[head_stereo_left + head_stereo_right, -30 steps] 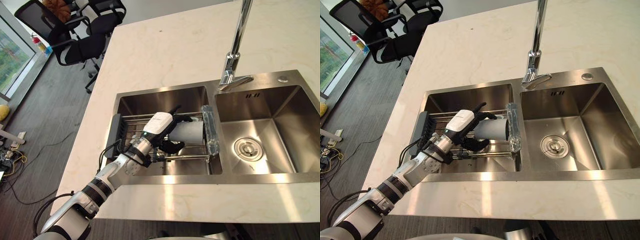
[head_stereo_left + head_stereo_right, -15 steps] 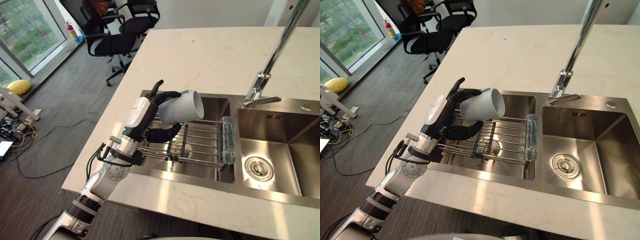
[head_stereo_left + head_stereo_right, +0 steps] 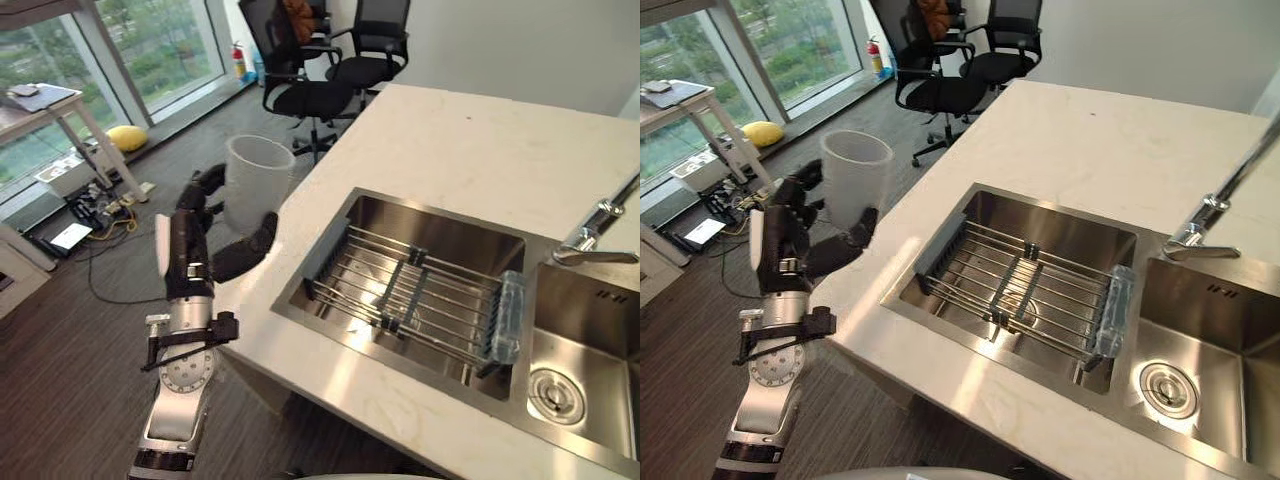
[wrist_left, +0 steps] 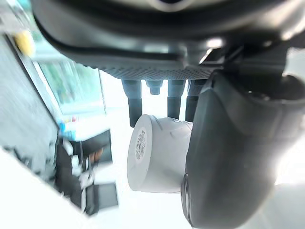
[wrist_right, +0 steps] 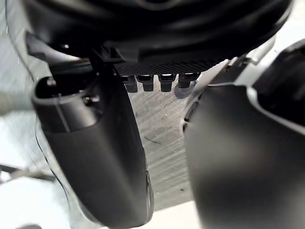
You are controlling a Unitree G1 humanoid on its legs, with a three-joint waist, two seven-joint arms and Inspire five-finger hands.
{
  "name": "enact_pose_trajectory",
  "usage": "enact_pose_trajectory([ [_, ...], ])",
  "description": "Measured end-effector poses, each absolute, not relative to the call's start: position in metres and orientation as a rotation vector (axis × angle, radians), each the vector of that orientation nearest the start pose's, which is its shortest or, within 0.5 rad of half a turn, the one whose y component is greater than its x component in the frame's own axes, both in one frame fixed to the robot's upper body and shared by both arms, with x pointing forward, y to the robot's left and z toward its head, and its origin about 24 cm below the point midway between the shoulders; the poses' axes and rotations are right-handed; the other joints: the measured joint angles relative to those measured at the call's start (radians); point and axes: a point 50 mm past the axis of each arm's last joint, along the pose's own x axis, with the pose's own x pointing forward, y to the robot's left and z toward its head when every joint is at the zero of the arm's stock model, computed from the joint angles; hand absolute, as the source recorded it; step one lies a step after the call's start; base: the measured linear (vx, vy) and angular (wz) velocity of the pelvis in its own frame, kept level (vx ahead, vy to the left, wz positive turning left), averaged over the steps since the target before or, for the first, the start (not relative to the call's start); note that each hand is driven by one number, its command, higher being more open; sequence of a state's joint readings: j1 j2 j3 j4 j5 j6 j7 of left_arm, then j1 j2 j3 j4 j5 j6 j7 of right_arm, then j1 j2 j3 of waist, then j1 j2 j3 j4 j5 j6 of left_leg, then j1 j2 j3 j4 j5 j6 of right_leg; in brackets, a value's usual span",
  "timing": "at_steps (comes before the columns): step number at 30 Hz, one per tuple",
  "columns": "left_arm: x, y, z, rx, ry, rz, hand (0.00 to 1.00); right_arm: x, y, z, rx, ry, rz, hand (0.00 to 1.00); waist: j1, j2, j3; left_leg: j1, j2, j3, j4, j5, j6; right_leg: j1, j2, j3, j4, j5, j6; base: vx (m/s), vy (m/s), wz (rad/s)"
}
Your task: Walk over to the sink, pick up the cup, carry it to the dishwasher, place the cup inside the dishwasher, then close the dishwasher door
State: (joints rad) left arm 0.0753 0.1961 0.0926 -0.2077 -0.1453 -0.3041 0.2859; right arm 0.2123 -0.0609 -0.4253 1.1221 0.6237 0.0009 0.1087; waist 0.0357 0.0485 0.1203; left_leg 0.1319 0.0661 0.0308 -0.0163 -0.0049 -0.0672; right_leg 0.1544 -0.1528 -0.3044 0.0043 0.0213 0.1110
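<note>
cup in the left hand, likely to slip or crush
The cup looks rigid: its rim is evenly round with the left hand curled round it. Probably light, since one hand holds it upright. Its smooth white wall may be slippery, so a loose hold could let it slide.

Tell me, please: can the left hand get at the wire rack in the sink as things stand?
Probably not. The left hand is curled round the white cup, out beyond the counter, over the floor, and a strip of counter lies between it and the rack.
</note>
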Motion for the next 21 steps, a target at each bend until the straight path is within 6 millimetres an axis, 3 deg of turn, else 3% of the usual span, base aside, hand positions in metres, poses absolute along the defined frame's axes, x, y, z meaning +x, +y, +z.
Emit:
enact_pose_trajectory([
  [4,0.215,0.238,0.105,-0.067,-0.451,0.475,0.00,0.015,-0.215,-0.171,0.732,1.080,-0.774,1.00,0.027,-0.022,0.001,-0.003,-0.028,-0.063,0.003,-0.001,0.008,-0.021,-0.042,-0.023,0.132,-0.078,0.009,-0.04,0.022,0.56],
  [5,0.213,0.244,0.105,-0.082,-0.455,0.510,0.00,0.008,-0.212,-0.172,0.740,1.101,-0.780,1.00,0.023,-0.043,-0.004,-0.015,-0.052,-0.123,0.005,0.002,0.020,-0.035,-0.069,0.001,0.212,-0.133,0.008,-0.02,-0.004,1.03],
  [6,0.212,0.245,0.106,-0.082,-0.459,0.517,0.00,0.004,-0.211,-0.172,0.744,1.112,-0.782,1.00,0.019,-0.051,-0.003,-0.019,-0.063,-0.155,0.006,0.005,0.022,-0.038,-0.078,0.024,0.245,-0.151,0.006,0.01,-0.046,1.74],
  [8,0.210,0.250,0.103,-0.095,-0.462,0.538,0.00,-0.009,-0.204,-0.173,0.760,1.131,-0.804,1.00,0.018,-0.052,-0.003,-0.042,-0.081,-0.256,0.007,0.011,0.025,-0.087,-0.086,0.126,0.407,-0.188,-0.018,0.02,-0.089,1.48],
  [10,0.198,0.265,0.104,-0.084,-0.498,0.615,0.00,-0.014,-0.196,-0.171,0.763,1.074,-0.833,1.00,0.014,-0.063,-0.010,-0.095,-0.095,-0.319,0.020,0.038,0.016,-0.144,-0.078,0.241,0.499,-0.228,0.005,-0.02,-0.162,1.00],
  [12,0.191,0.274,0.106,-0.089,-0.524,0.679,0.00,-0.017,-0.193,-0.171,0.735,1.071,-0.823,1.00,0.020,-0.079,-0.020,-0.157,-0.120,-0.349,0.054,0.052,0.014,-0.139,-0.079,0.284,0.450,-0.270,0.017,-0.08,-0.196,0.68],
  [13,0.186,0.280,0.108,-0.083,-0.535,0.719,0.00,-0.017,-0.193,-0.171,0.720,1.087,-0.812,1.00,0.032,-0.082,-0.021,-0.201,-0.138,-0.355,0.085,0.065,-0.004,-0.136,-0.080,0.291,0.396,-0.308,0.019,-0.13,-0.155,0.41],
  [15,0.185,0.280,0.107,-0.091,-0.532,0.737,0.00,-0.015,-0.198,-0.171,0.696,1.091,-0.797,1.00,0.028,-0.070,-0.013,-0.223,-0.146,-0.376,0.102,0.068,-0.006,-0.130,-0.073,0.290,0.380,-0.342,0.036,-0.14,-0.089,0.35],
  [16,0.182,0.276,0.106,-0.096,-0.526,0.735,0.00,-0.013,-0.202,-0.170,0.675,1.087,-0.785,1.00,0.021,-0.049,-0.002,-0.218,-0.133,-0.353,0.089,0.061,0.004,-0.115,-0.065,0.281,0.389,-0.347,0.037,-0.24,-0.083,0.46],
  [17,0.180,0.276,0.107,-0.093,-0.529,0.734,0.00,-0.012,-0.202,-0.170,0.674,1.085,-0.783,1.00,0.014,-0.048,-0.003,-0.216,-0.116,-0.307,0.080,0.058,0.015,-0.109,-0.065,0.272,0.391,-0.348,0.036,-0.29,-0.098,0.63],
  [20,0.176,0.275,0.112,-0.083,-0.575,0.721,0.00,-0.008,-0.203,-0.170,0.702,1.064,-0.795,1.00,-0.031,-0.034,0.001,-0.226,-0.043,-0.070,0.021,0.021,0.097,-0.084,-0.046,0.240,0.374,-0.339,0.012,-0.23,-0.104,1.10],
  [21,0.176,0.274,0.112,-0.082,-0.581,0.709,0.00,-0.008,-0.205,-0.170,0.711,1.055,-0.812,1.00,-0.051,-0.023,0.003,-0.238,-0.013,0.057,0.009,-0.019,0.134,-0.065,-0.038,0.218,0.341,-0.317,-0.006,-0.26,-0.074,1.48],
])
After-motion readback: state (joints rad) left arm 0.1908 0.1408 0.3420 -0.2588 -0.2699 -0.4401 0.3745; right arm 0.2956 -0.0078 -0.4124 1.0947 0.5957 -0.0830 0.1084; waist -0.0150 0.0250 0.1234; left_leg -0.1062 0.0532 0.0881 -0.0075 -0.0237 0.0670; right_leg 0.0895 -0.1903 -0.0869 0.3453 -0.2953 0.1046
